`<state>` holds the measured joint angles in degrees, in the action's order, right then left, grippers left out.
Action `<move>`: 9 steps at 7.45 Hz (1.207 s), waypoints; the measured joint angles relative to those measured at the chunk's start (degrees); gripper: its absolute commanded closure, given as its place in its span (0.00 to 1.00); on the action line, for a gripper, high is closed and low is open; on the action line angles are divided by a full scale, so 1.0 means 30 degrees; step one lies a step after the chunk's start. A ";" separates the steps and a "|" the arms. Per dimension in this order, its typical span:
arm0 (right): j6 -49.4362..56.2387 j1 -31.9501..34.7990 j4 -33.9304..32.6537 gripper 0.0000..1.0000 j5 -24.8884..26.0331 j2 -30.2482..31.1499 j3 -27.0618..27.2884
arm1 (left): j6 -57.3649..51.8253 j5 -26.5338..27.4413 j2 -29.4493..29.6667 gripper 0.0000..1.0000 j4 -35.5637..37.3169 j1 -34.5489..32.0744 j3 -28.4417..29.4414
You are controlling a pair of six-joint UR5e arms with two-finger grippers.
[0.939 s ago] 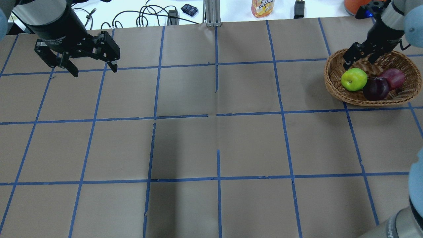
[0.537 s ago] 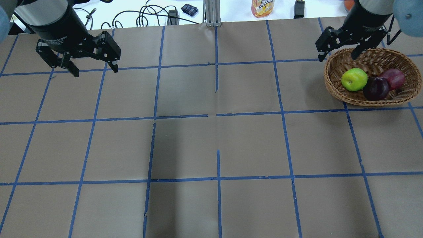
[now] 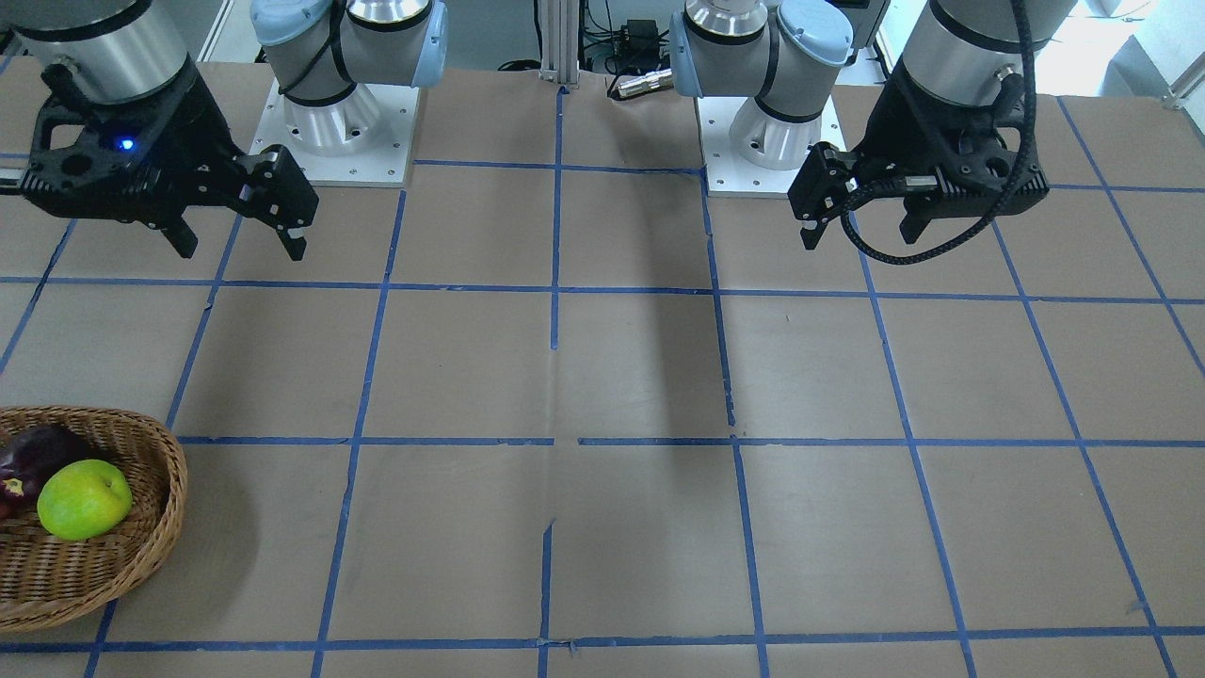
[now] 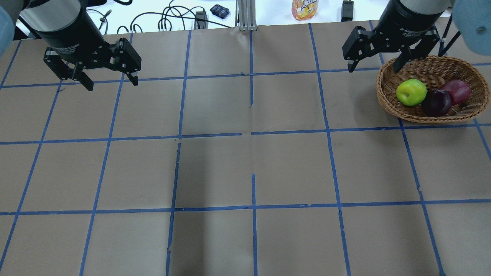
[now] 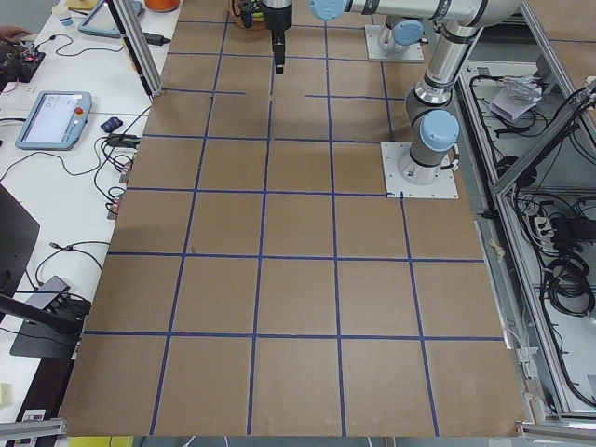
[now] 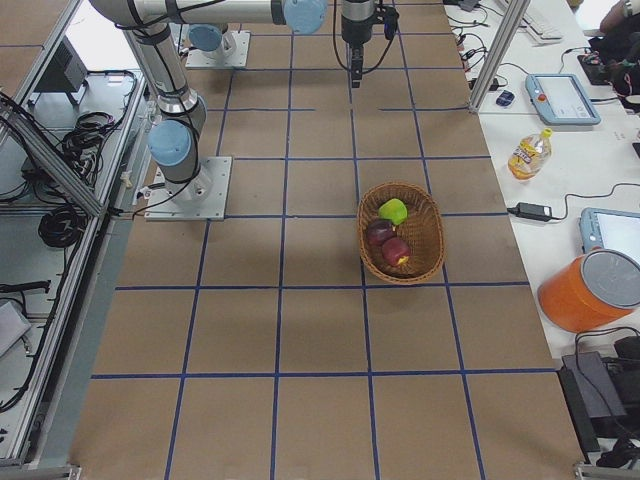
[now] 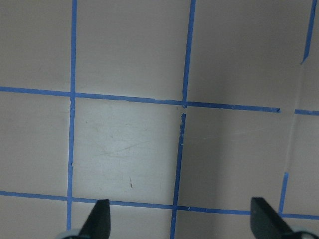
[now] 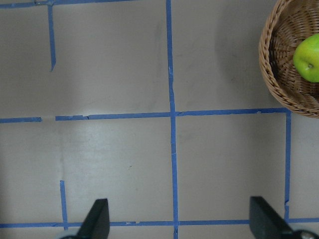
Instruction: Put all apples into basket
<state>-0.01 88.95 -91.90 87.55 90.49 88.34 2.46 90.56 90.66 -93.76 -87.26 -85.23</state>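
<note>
The wicker basket (image 4: 433, 71) stands at the far right of the table. In it lie the green apple (image 4: 411, 92), the maroon apple (image 4: 436, 102) and the red apple (image 4: 456, 91). My right gripper (image 4: 373, 70) is open and empty, raised above the table just left of the basket's far rim. Its wrist view shows the basket's rim (image 8: 279, 69) and the green apple (image 8: 309, 57) at the top right. My left gripper (image 4: 112, 85) is open and empty, high over the far left of the table. The front view shows the basket (image 3: 141, 556) with the green apple (image 3: 83, 499) at the lower left.
A juice bottle (image 4: 305, 8), cables (image 4: 168, 19) and a power adapter (image 4: 347, 9) lie on the white bench beyond the table's far edge. An orange bucket (image 6: 590, 290) stands off the table near the basket. Blue tape lines grid the brown table.
My right gripper has risen out from over the basket's far rim and moved left, clear of the basket. The apples and my left gripper have stayed put.
</note>
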 measured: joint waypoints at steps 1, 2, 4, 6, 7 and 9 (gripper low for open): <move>-0.0044 0.0307 -0.0119 0.00 0.0029 0.0250 0.0369 | 0.0001 -0.0007 -0.0034 0.00 0.0002 -0.0003 0.0000; -0.0077 0.0482 -0.0131 0.00 0.0098 0.0518 0.0680 | 0.0009 -0.0009 -0.0040 0.00 0.0013 -0.0004 0.0009; -0.0109 0.0571 0.0018 0.00 0.0506 0.0735 0.0912 | 0.0026 -0.0011 -0.0007 0.00 0.0021 -0.0005 0.0005; -0.0114 0.0584 -0.0023 0.00 0.0681 0.0743 0.0887 | 0.0030 -0.0018 -0.0004 0.00 0.0022 -0.0004 -0.0006; -0.0115 0.0584 -0.0035 0.00 0.0685 0.0746 0.0865 | 0.0030 -0.0030 -0.0009 0.00 0.0022 -0.0004 -0.0006; -0.0115 0.0585 -0.0034 0.00 0.0684 0.0737 0.0867 | 0.0030 -0.0046 -0.0013 0.00 0.0022 -0.0004 -0.0007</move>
